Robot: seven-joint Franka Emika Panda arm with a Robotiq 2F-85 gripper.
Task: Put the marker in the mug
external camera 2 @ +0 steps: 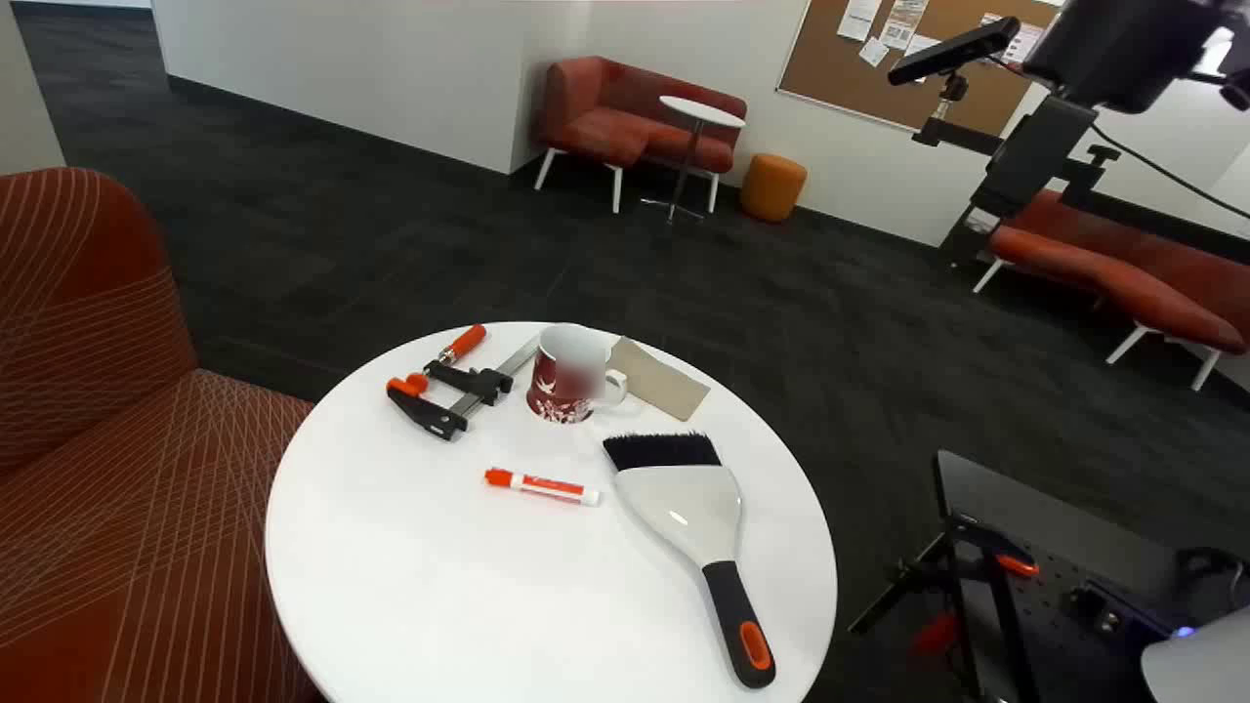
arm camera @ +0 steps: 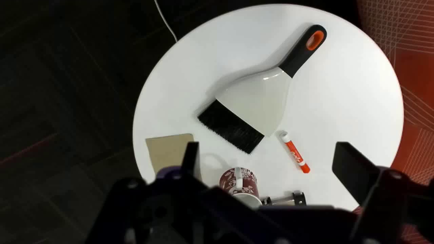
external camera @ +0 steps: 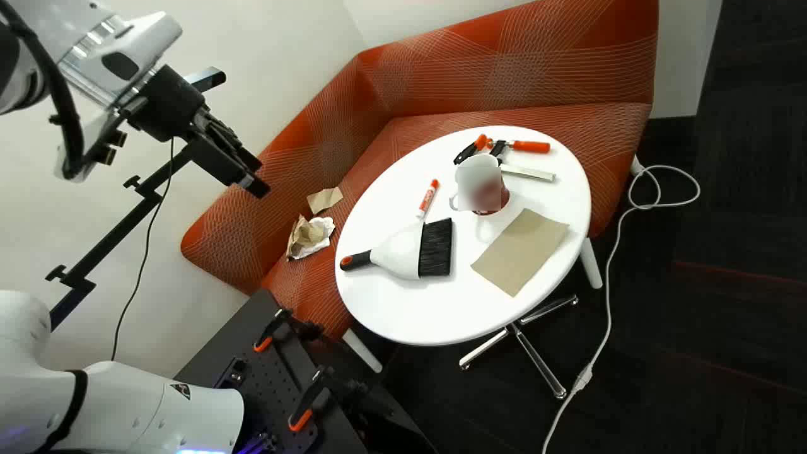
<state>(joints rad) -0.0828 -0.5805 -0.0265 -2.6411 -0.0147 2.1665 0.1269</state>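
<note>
The marker (external camera: pixel 428 198) is red with a white end and lies on the round white table; it also shows in an exterior view (external camera 2: pixel 542 487) and in the wrist view (arm camera: pixel 294 151). The mug (external camera: pixel 479 180) is dark red with white floral markings and stands upright near the marker; it also shows in an exterior view (external camera 2: pixel 559 383). In the wrist view the mug (arm camera: pixel 228 179) is partly hidden by the gripper body. My gripper (arm camera: pixel 268 149) is open and empty, with its fingers wide apart. In an exterior view the gripper (external camera: pixel 255 174) is high above and to the side of the table.
A white brush (external camera: pixel 397 252) with black bristles lies close to the marker's white end. An orange-handled clamp (external camera 2: pixel 469 391) lies beside the mug. A tan sheet (external camera: pixel 522 252) lies on the table (external camera: pixel 384 309). A red bench (external camera: pixel 504 69) borders the table.
</note>
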